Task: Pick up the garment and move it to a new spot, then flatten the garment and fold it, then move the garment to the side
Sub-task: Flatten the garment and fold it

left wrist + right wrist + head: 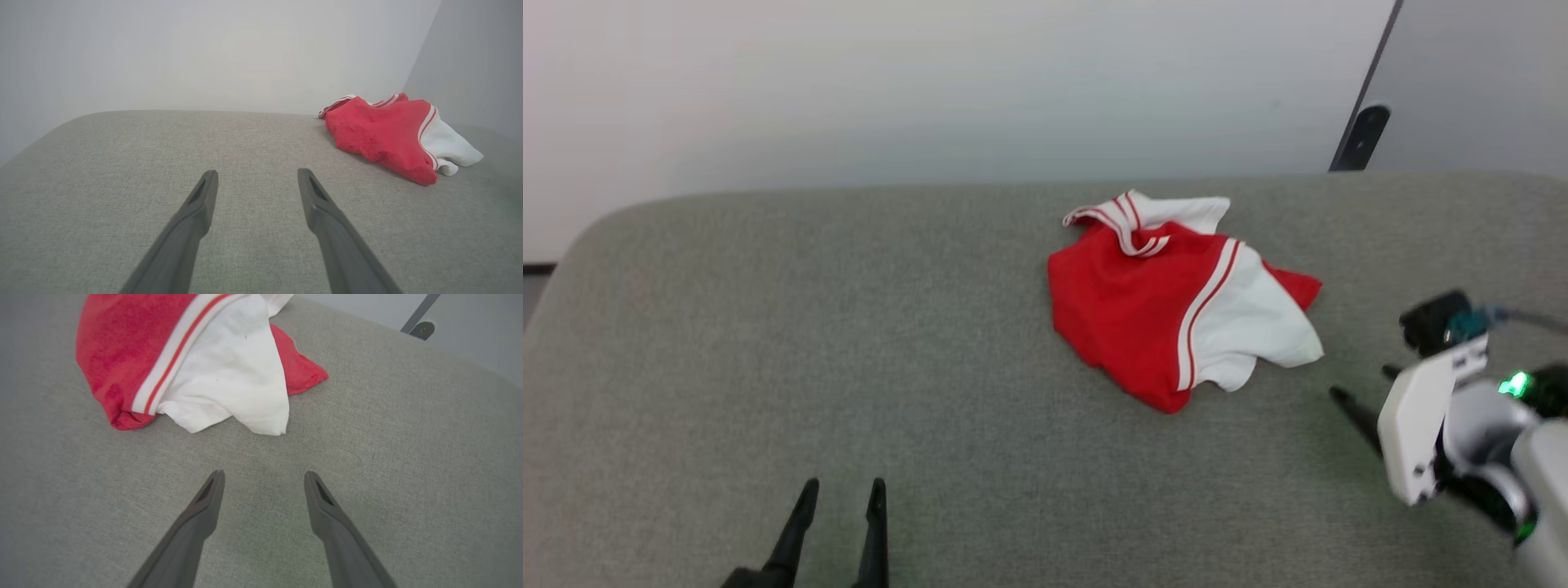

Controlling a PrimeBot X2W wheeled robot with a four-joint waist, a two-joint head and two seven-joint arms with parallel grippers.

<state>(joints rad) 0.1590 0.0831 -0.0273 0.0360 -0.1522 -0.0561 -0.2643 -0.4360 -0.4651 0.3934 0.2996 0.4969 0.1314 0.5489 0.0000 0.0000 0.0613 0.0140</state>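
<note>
The garment (171,359) lies crumpled just ahead of the right gripper (264,475), whose jaws stand wide apart and hold nothing. A loose white lining flap is the part nearest its fingertips. The left gripper (257,173) is likewise spread and empty, with the jersey well ahead of it and off to its right. The likeliest slip is a pinch that catches only that flap. The jersey would then lift as a trailing bunch, drag across the grey padded surface (768,327) and land more tangled, which would make flattening harder. A low approach could also dig the tips into the soft cover. Beyond the garment, the surface's far edge runs close under the wall (931,82), so pushing forward from the right jaws leaves little margin. Ahead of the left jaws and between the two grippers lies a broad bare stretch, probably the safer spot to set it down.
</note>
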